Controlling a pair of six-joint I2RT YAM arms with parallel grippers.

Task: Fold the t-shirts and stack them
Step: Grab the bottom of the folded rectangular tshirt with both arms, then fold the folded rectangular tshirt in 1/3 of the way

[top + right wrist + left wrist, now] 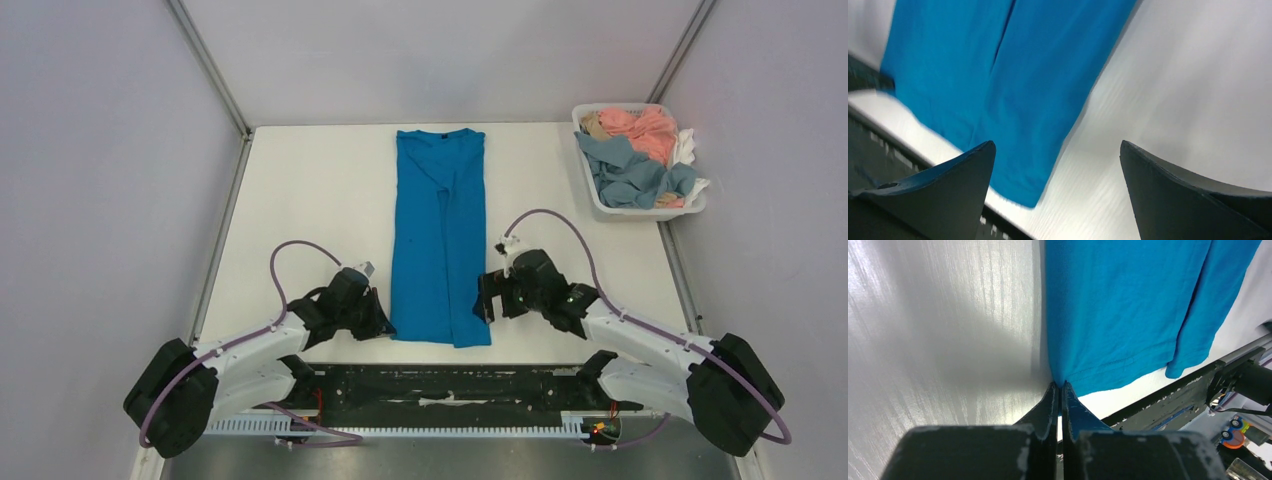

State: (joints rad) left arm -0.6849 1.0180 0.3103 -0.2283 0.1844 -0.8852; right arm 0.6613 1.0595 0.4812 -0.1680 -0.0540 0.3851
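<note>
A bright blue t-shirt point(440, 230) lies on the white table point(310, 210), folded lengthwise into a long strip with its collar at the far end. My left gripper point(378, 318) is shut on the shirt's near left hem corner; in the left wrist view the shut gripper point(1060, 385) pinches the edge of the blue t-shirt point(1118, 305). My right gripper point(487, 298) hovers open just right of the near right corner. The right wrist view shows the wide-open gripper point(1057, 142) with the blue t-shirt point(998, 75) corner between its fingers, untouched.
A white plastic basket point(640, 212) at the far right holds a salmon pink shirt point(640, 130), a grey-blue shirt point(625, 172), a white one point(690, 150) and a tan one point(594, 125). A black rail point(440, 385) runs along the near table edge.
</note>
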